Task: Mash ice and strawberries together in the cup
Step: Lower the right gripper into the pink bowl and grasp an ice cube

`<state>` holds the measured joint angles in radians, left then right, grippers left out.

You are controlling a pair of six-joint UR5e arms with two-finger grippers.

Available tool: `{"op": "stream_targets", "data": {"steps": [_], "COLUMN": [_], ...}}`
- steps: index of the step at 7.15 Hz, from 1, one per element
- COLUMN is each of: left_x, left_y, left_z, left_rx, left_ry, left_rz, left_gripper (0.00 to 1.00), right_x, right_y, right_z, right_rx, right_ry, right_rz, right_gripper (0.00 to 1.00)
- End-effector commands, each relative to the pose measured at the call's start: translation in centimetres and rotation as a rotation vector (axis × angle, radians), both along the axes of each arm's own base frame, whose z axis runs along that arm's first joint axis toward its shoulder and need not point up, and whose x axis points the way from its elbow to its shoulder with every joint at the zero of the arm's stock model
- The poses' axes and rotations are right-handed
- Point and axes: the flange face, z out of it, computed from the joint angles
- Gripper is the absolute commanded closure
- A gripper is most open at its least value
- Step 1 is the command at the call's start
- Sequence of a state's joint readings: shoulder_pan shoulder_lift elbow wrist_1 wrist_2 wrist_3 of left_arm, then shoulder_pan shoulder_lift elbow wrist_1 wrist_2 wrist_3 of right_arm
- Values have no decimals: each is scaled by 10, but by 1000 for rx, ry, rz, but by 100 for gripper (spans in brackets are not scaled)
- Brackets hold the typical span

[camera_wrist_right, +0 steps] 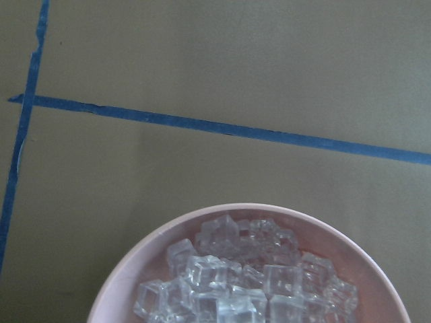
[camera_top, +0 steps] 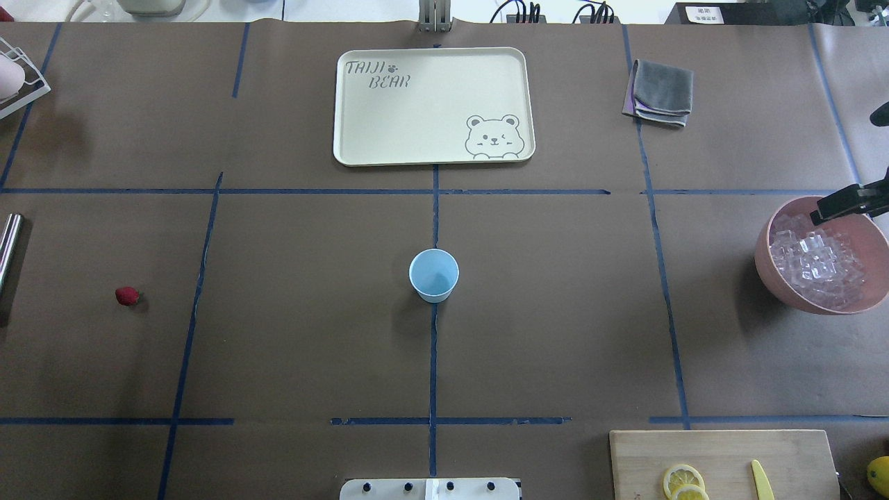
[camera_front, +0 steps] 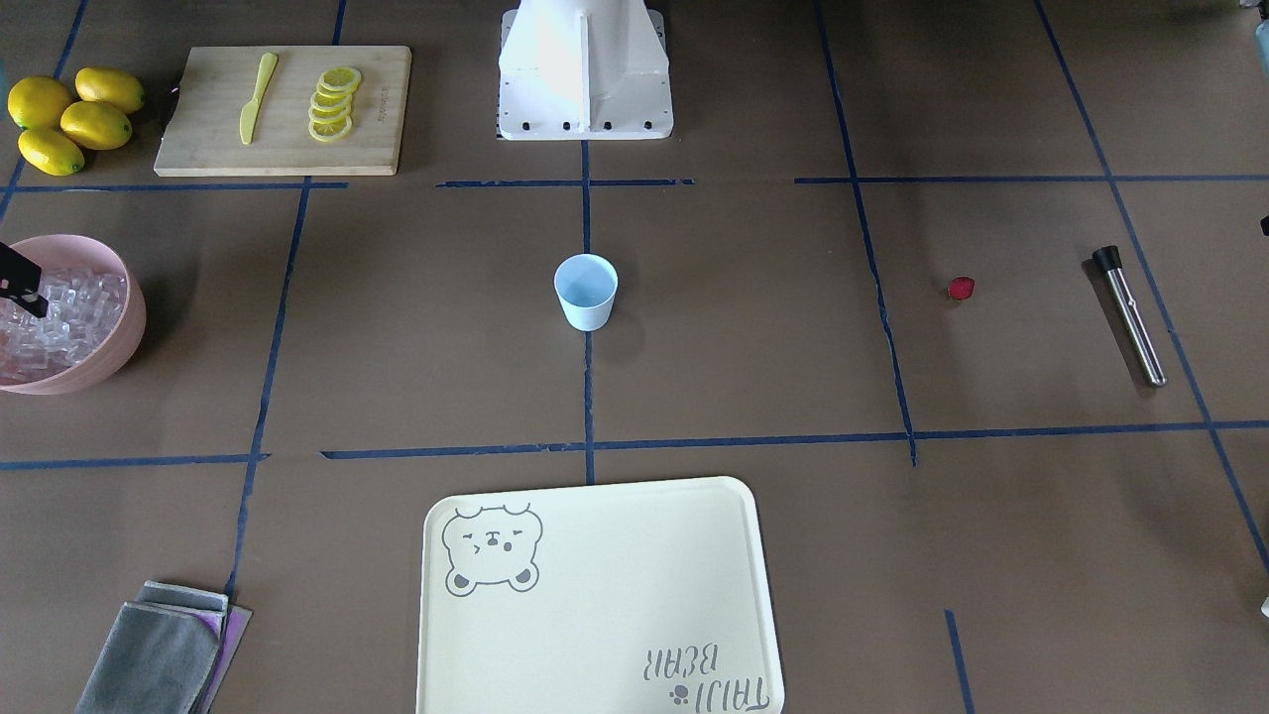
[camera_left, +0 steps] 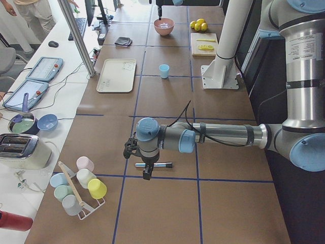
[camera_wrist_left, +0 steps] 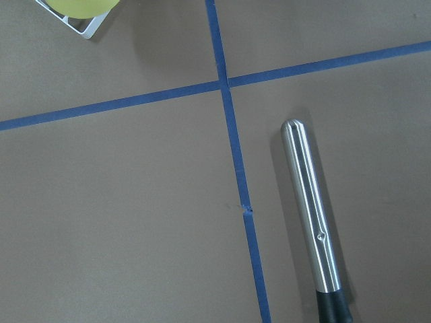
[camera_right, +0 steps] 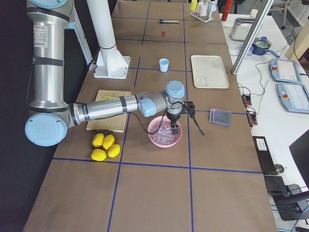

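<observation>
Zero things in the small pale-blue plastic cup (camera_top: 433, 275), going by the overhead view. Stands upright in the middle of the brown table (camera_top: 555, 333), well apart from all else.

Looks like the very first step: fetching the small clear ice cubes (camera_wrist_right: 242, 276), heaped in the big round pink bowl (camera_top: 762, 260) at the robot's right end. Right over that heap, the right gripper (camera_right: 174, 129), pointing down. Cannot tell whether touching the cubes. Cannot tell the state of its jaws either, wide or narrow: only dark bits at the edge of the overhead and front views.

At the other end, the left gripper (camera_left: 147, 174), hanging well above the shiny steel masher stick with the black end (camera_wrist_left: 311, 215). Cannot tell its jaws; holds nothing in sight. Between that stick and the cup, nearer the stick, the small red strawberry piece (camera_front: 961, 289), lying on the table.

Next, most likely: go down into the heap, pinch one cube, carry it to the cup. Calls for a soft, straight pinch, to keep a smooth cube from popping out.

In the right wrist view: cubes close up, no cup. In the front view: cup, strawberry and stick together, hardly any gripper. In the side views only: whole arms.
</observation>
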<state>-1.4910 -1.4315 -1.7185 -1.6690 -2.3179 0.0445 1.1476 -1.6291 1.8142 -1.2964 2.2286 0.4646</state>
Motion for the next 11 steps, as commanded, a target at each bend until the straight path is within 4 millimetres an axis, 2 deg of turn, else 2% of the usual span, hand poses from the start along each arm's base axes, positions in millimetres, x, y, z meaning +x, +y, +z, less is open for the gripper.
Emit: {"op": "stream_targets", "data": {"steps": [1, 4, 7, 8, 9, 10, 11], "left_x": [0, 0, -1, 0, 0, 0, 0], "left_y": [1, 2, 2, 1, 1, 1, 1], "left_z": [1, 1, 1, 1, 1, 1, 1], "left_rx": [-2, -2, -2, -1, -1, -1, -1], "left_ry": [0, 1, 1, 1, 1, 1, 1], "left_rz": [0, 0, -1, 0, 0, 0, 0], "left_gripper": [0, 0, 0, 0, 0, 0, 0], "right_x": [-27, -33, -34, -35, -35, -35, -35], "right_y": [4, 4, 4, 2, 2, 3, 3], "right_z": [6, 26, 37, 35, 35, 33, 32], "right_rx": [7, -22, -29, -29, -32, -32, -28], "right_ry": [23, 40, 50, 46, 41, 39, 37], "right_rz": [-23, -37, -53, -53, -56, -54, -55], "right_gripper": [7, 13, 18, 28, 47, 74, 84]}}
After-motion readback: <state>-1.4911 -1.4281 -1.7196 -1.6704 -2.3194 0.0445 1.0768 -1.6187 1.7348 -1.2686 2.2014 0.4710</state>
